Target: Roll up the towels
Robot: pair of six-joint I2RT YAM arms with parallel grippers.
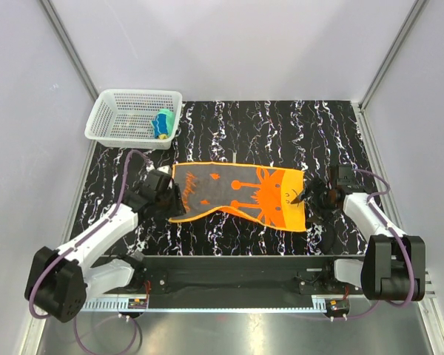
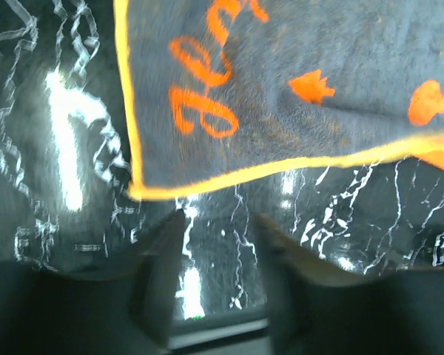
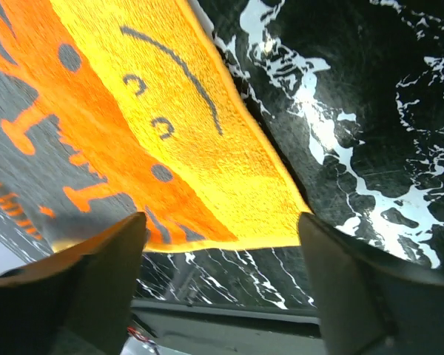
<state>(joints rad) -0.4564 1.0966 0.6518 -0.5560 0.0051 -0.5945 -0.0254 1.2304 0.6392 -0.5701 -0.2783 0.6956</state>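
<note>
- orange towel point(image 1: 240, 194) lies spread flat at table centre, long axis 9-to-3 o'clock. Grey half with orange lettering is toward 9, bright orange half with the face print toward 3. Not rolled yet.
- Its near-left hem looks slightly lifted off the table in the top view. The left wrist view is too blurred to confirm.
- yellow towel point(image 1: 163, 123) sits bundled in the white mesh basket point(image 1: 137, 93) at 10 o'clock, with its teal side showing. It looks done to me.
- left gripper point(image 1: 172, 198) is at the towel's 9 o'clock end. In its wrist view the left gripper point(image 2: 218, 229) has fingers apart with nothing between them, and the towel point(image 2: 281, 89) hem is just beyond the tips.
- right gripper point(image 1: 308, 196) is at the 3 o'clock end. In its wrist view the right gripper point(image 3: 222, 229) is spread wide and holds nothing, with the towel point(image 3: 170, 111) corner just ahead of the gap.
- Judgement: the step in hand is getting a bite on the hem to start the roll, so the orange towel is barely begun.
- To do it well:
  - slide one finger under the hem and pinch only the edge layer, keeping low to the black marble table point(image 1: 281, 126)
  - make the first fold tight and square to the long axis, since a skewed start will cone the roll
  - use the other arm to pin the far end so the cloth doesn't drag
- Risks: the cloth bunches instead of rolling, or the hem slips out of a shallow pinch.
</note>
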